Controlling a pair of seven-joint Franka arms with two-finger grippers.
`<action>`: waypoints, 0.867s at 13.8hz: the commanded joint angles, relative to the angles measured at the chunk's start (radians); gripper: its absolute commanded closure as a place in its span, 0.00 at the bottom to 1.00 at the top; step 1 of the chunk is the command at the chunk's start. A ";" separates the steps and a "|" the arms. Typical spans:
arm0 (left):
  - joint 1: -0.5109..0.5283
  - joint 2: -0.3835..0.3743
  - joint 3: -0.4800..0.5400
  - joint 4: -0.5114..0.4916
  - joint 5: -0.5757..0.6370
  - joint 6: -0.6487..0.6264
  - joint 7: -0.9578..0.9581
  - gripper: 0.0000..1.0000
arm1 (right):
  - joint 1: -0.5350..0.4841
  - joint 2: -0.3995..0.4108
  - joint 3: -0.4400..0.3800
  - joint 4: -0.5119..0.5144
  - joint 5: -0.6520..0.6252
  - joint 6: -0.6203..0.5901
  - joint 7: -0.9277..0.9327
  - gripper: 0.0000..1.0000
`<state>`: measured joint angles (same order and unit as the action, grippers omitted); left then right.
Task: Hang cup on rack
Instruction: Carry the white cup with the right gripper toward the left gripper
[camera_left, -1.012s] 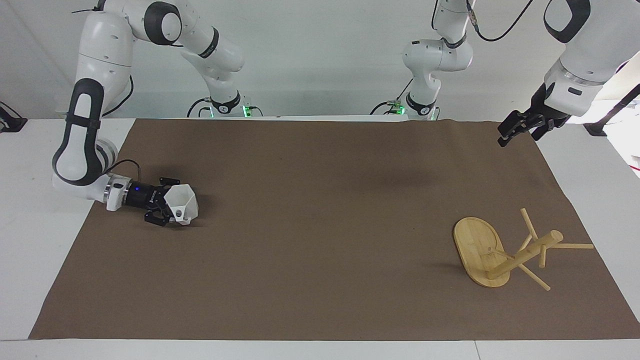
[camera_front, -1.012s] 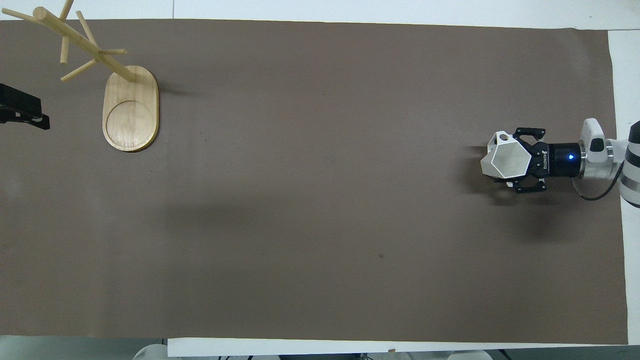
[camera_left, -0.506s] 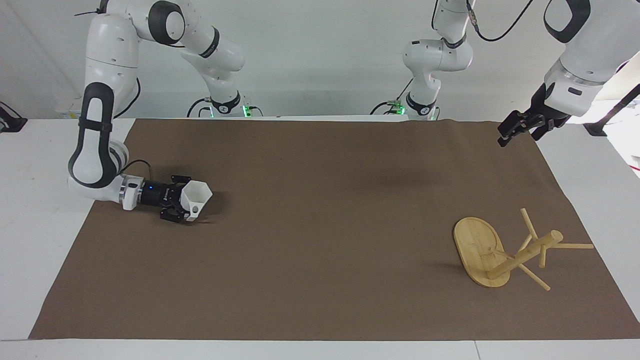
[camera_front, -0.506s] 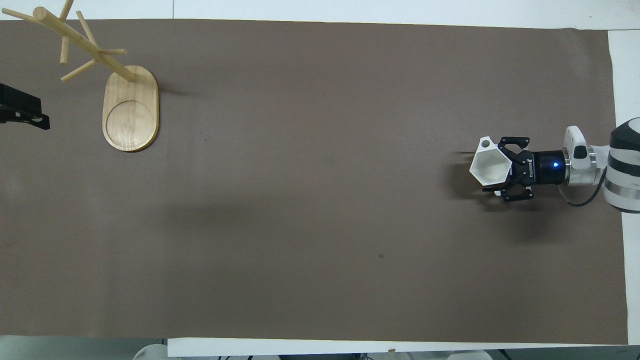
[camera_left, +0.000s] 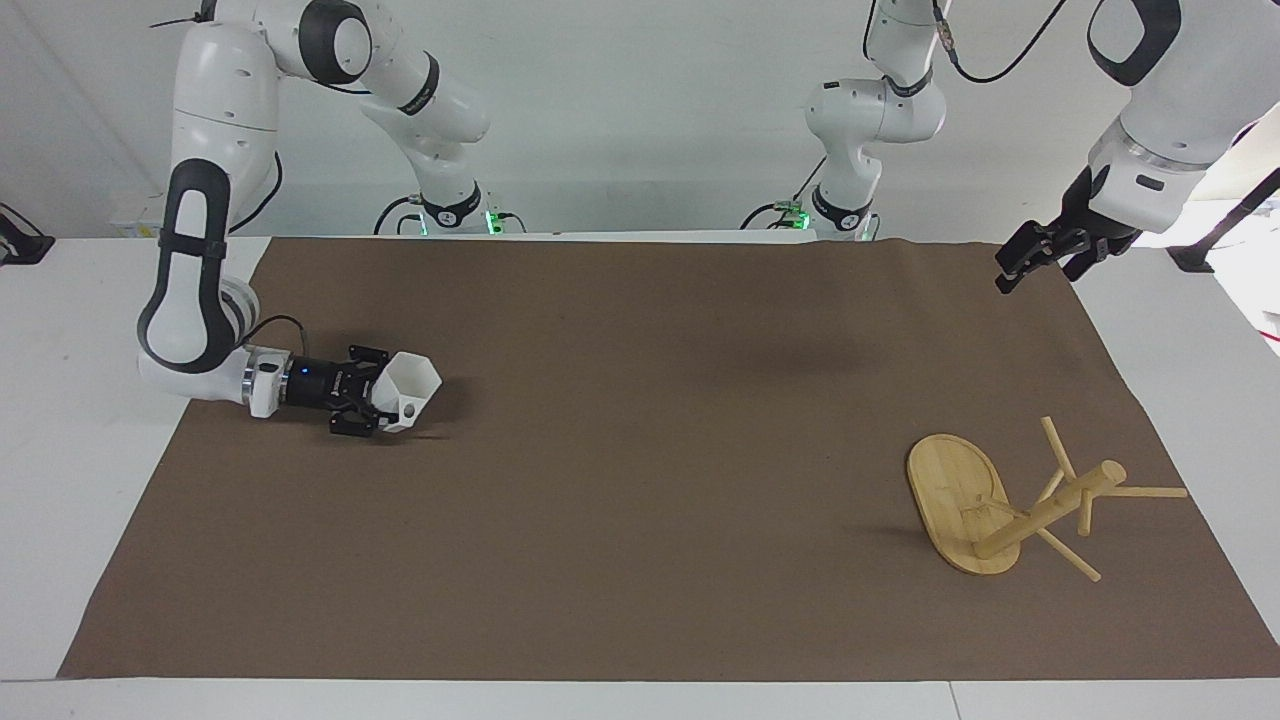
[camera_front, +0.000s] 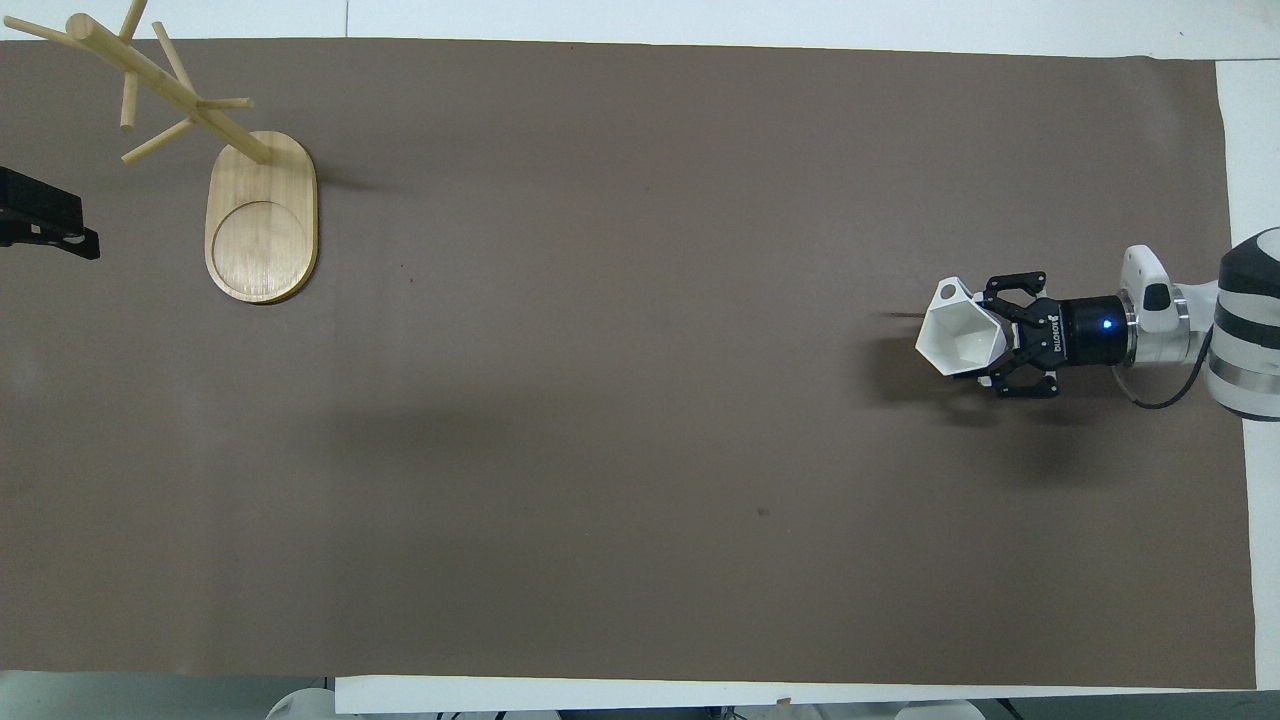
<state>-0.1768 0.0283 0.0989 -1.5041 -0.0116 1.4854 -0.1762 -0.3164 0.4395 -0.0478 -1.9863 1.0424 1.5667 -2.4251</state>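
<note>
Two grippers, one cup (camera_left: 410, 387) (camera_front: 958, 340), one rack (camera_left: 1010, 505) (camera_front: 215, 165)

Right gripper (camera_left: 372, 403) (camera_front: 1000, 338): low over the brown mat (camera_left: 640, 460) (camera_front: 620, 400) at the right arm's end of the table, lying nearly level, fingers clenched on the white cup. Cup at the gripper's tip, tipped on its side, six-sided mouth turned away from the wrist and toward the middle of the mat, small holed handle at its edge. Dark shadow on the mat just under cup and fingers; cannot tell whether the cup touches the mat or hangs just clear of it.

Left gripper (camera_left: 1035, 258) (camera_front: 45, 222): up in the air over the mat's edge at the left arm's end of the table, waiting, holding nothing. Its fingers stand wide open.

Rack: standing upright on the mat at the left arm's end, farther from the robots than the spot under the left gripper, well apart from the right gripper and its cup. Oval bamboo base flat on the mat, round post rising from one end of it, thin pegs sticking out, all of them bare
</note>
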 joint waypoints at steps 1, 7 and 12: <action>0.002 -0.022 -0.007 -0.022 0.013 0.000 -0.003 0.01 | 0.161 -0.122 0.003 -0.008 0.066 0.022 0.113 0.94; 0.002 -0.022 -0.007 -0.024 0.013 0.000 -0.002 0.01 | 0.599 -0.237 0.005 0.015 0.497 0.422 0.558 0.96; -0.003 -0.027 -0.008 -0.028 0.013 0.009 0.004 0.01 | 0.858 -0.205 0.005 0.085 0.754 0.771 0.580 0.96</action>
<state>-0.1783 0.0283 0.0944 -1.5042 -0.0116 1.4854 -0.1762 0.5103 0.2093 -0.0342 -1.9515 1.7664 2.2887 -1.8787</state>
